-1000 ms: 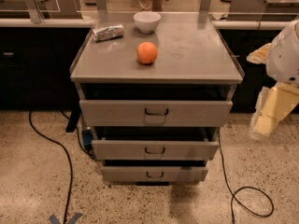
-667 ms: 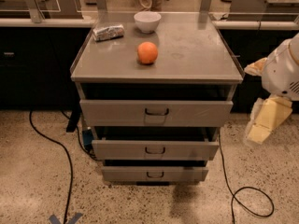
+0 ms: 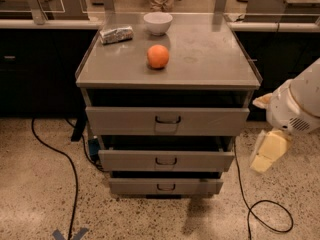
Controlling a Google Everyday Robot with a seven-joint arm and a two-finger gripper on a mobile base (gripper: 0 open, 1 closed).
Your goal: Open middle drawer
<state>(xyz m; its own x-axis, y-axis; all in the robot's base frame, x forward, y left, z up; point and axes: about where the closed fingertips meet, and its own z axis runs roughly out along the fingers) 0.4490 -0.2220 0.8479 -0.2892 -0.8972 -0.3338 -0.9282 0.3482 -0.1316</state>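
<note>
The grey metal cabinet (image 3: pixel 167 81) has three drawer fronts stacked one above another. The middle drawer (image 3: pixel 130 160) is the mid-sized one, with a small dark loop handle (image 3: pixel 165 161) at its centre. It stands a little out from the cabinet, with a dark gap above it. My gripper (image 3: pixel 269 152), cream-coloured, hangs below the white arm (image 3: pixel 300 104) to the right of the cabinet. It is level with the middle drawer, apart from it and touching nothing.
An orange (image 3: pixel 158 56), a white bowl (image 3: pixel 158 23) and a foil-wrapped packet (image 3: pixel 116 34) sit on the cabinet top. The top drawer (image 3: pixel 120 121) and bottom drawer (image 3: pixel 130 186) also stand slightly out. Black cables (image 3: pixel 265 219) lie on the speckled floor on both sides. Dark counters run behind.
The arm and gripper have come down and slightly left, toward the cabinet's right side. The drawers and the things on top have not moved.
</note>
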